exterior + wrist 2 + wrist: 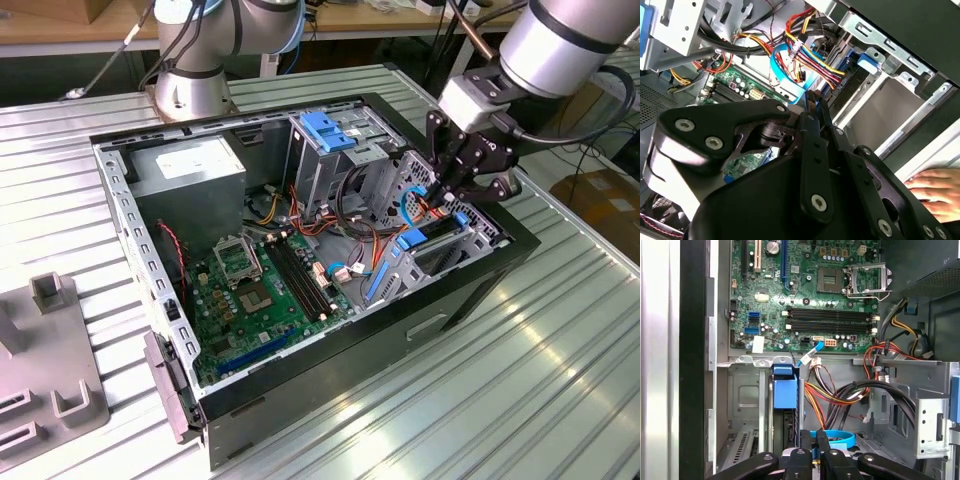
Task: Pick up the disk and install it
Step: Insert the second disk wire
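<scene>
The gripper (447,205) is hanging over the drive bay (445,250) at the corner of the open computer case (470,290) on the exterior view's right, with its fingertips reaching down among the cables just inside the bay's upper edge. In both wrist views its fingers (805,440) are sitting drawn close together, with a narrow slit showing between them. No object is showing clamped between the tips, and whether they are touching the disk cannot be told.

The disk (785,392) is standing on edge inside the drive bay, its bright blue carrier frame facing up out of the slot. In the first wrist view it is sitting just beside the fingertips. In the exterior view the blue carrier (425,238) is lying directly under the gripper.

A thin blue data cable (832,437) is curving just beyond the fingertips. A bundle of red, yellow and black power leads (810,60) is running past it.

The motherboard (260,290) is lying flat on the case floor. The power supply (190,165) is occupying the far corner. A larger blue bracket (330,130) is sitting atop the grey drive cage.

The case is resting on a ribbed metal table (500,400). A person's hand (935,187) is resting outside the case wall in the second wrist view.
</scene>
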Tool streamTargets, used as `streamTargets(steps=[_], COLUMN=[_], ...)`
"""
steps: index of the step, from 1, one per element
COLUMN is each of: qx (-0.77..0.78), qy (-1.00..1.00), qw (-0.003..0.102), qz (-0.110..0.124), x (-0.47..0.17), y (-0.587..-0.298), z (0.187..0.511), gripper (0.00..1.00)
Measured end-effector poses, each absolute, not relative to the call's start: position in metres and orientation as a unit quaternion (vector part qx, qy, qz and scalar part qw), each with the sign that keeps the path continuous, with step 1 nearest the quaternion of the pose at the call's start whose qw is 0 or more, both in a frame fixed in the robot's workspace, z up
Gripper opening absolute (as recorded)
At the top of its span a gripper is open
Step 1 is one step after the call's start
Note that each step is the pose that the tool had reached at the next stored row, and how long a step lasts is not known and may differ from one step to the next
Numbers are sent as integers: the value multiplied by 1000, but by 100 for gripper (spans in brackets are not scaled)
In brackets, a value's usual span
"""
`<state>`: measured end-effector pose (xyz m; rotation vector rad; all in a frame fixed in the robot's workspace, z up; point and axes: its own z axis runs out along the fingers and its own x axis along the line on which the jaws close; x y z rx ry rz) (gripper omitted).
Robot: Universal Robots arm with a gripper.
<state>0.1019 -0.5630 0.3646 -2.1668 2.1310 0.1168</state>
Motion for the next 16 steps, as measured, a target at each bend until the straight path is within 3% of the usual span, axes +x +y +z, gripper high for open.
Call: streamTargets(steps=[16], qx=[-712], qy=[700], qw=[50], qz=[38], x=[102], y=[-579], z=[353], gripper=[16])
